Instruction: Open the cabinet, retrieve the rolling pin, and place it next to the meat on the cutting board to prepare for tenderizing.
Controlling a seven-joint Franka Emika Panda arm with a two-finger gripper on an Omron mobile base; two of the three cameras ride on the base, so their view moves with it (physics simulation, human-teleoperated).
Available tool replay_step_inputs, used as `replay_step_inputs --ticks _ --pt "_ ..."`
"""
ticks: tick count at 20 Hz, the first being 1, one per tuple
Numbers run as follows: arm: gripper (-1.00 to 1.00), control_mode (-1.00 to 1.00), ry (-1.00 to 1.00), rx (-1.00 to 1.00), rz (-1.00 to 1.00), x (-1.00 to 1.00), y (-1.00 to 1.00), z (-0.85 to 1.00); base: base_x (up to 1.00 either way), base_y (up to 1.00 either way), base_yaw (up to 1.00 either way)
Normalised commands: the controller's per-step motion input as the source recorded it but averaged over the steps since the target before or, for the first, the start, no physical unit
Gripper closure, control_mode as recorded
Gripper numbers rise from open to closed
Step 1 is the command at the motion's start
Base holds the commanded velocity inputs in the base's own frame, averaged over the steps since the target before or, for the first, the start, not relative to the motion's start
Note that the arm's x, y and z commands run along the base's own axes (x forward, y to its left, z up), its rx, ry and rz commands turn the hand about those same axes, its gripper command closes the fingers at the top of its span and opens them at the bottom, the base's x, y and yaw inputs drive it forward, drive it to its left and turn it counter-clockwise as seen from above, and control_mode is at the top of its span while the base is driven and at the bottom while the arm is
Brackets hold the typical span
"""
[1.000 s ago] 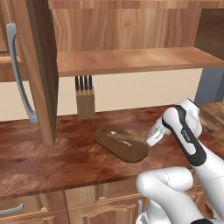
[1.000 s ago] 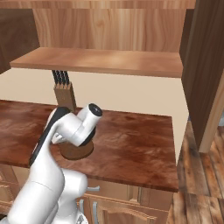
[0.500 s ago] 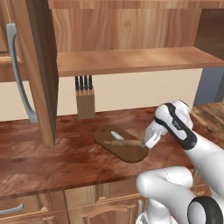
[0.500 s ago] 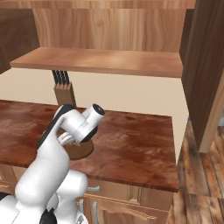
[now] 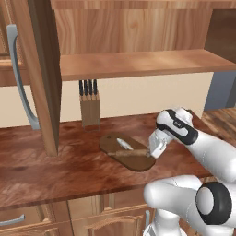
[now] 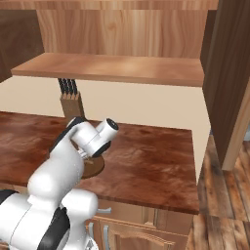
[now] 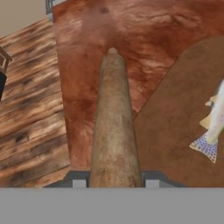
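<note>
rolling pin (image 7: 113, 122) clamped in gripper (image 5: 154, 150), lying flat over cutting board (image 5: 133, 159), long axis beside meat (image 5: 124, 144)

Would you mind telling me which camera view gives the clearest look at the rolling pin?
The hand view: the rolling pin runs up its middle, large, beside the cutting board. The left base view shows it small, lying low over the board next to the meat, its end at the gripper. In the right base view the arm covers it.
</note>
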Motion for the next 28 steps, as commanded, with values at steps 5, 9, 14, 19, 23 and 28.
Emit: replay_step_inputs --ticks 5,9,14,19,23,28 --pt "1.0 -1.0 -0.04 0.0 0.08 0.33 0.0 -0.29 0.0 0.0 0.0" --pt "1.0 -1.0 -0.06 0.0 0.07 0.25 0.0 -0.29 0.0 0.0 0.0" --pt "1.0 -1.0 -0.06 -0.01 0.05 0.12 0.0 -0.27 0.0 0.0 0.0" --pt "1.0 -1.0 -0.04 0.0 0.02 0.0 0.0 -0.21 0.0 0.0 0.0" --pt "1.0 -1.0 -0.06 0.0 0.03 0.0 0.0 -0.16 0.0 0.0 0.0" --pt "1.0 -1.0 -0.06 0.0 0.03 0.02 0.0 -0.17 0.0 0.0 0.0"
